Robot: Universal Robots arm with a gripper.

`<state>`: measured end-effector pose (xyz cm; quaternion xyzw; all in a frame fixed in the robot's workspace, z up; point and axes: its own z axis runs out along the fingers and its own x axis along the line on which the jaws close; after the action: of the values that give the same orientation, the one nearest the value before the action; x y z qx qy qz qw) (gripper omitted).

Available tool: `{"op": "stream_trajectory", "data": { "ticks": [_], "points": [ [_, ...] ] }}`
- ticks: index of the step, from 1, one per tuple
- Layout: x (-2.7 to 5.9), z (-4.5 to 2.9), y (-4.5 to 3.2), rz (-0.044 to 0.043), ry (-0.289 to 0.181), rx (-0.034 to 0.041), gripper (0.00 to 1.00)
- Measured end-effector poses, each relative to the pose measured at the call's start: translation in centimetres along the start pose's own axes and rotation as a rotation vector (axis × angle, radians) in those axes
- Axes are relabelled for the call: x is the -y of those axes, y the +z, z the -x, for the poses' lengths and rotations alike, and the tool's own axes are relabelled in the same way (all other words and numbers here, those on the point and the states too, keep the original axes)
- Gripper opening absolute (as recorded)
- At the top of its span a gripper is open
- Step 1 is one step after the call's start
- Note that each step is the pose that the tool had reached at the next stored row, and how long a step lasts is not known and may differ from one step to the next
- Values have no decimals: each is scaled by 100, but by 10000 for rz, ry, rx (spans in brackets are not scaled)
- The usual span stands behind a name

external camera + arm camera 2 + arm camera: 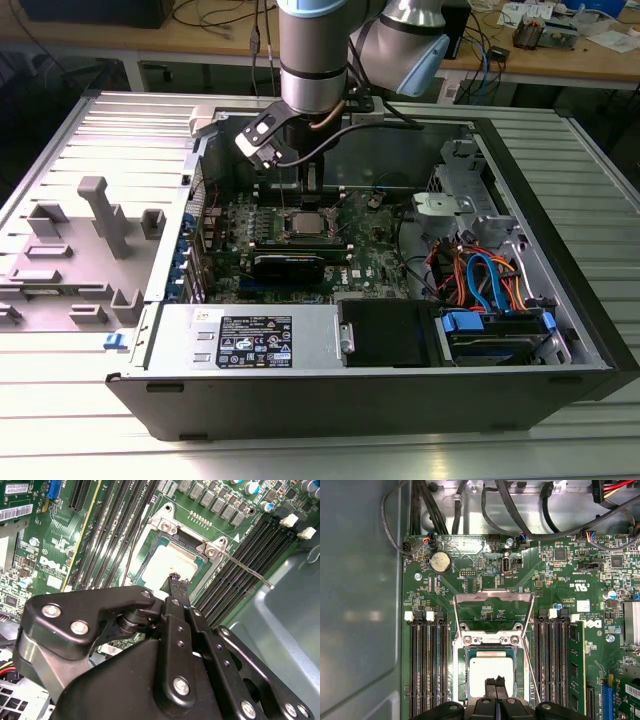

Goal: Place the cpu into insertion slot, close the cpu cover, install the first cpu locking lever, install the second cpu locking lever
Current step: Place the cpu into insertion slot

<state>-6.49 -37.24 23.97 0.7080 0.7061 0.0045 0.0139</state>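
Observation:
The cpu point(490, 666), a silver-grey square, lies flat in the insertion slot point(465, 676) on the green motherboard; it shows in both wrist views point(169, 562). The cpu cover point(492, 598), a silvery frame, is swung open and leans back from its hinge past the slot's far side. A thin wire locking lever point(246, 571) sticks out free beside the slot. My gripper point(495, 683) hangs just over the cpu's near edge, its two black fingertips point(177, 580) pressed together with nothing between them. In the exterior view the gripper point(303, 192) reaches down into the open case above the cpu point(303, 223).
Long black memory slots point(427, 665) flank the socket, with one stick point(576, 670) seated. Black cables point(520, 505) run along the board's far edge. The case wall point(360, 605) stands close by. A graphics card point(290, 265), power supply point(250, 340) and drive cables point(480, 280) fill the case.

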Motion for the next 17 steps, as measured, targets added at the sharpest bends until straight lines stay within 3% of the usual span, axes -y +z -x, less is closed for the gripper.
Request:
{"op": "stream_trajectory", "data": {
  "ticks": [17],
  "points": [
    [-1, 1, -53, -1, 0, -16, 11]
  ]
}}
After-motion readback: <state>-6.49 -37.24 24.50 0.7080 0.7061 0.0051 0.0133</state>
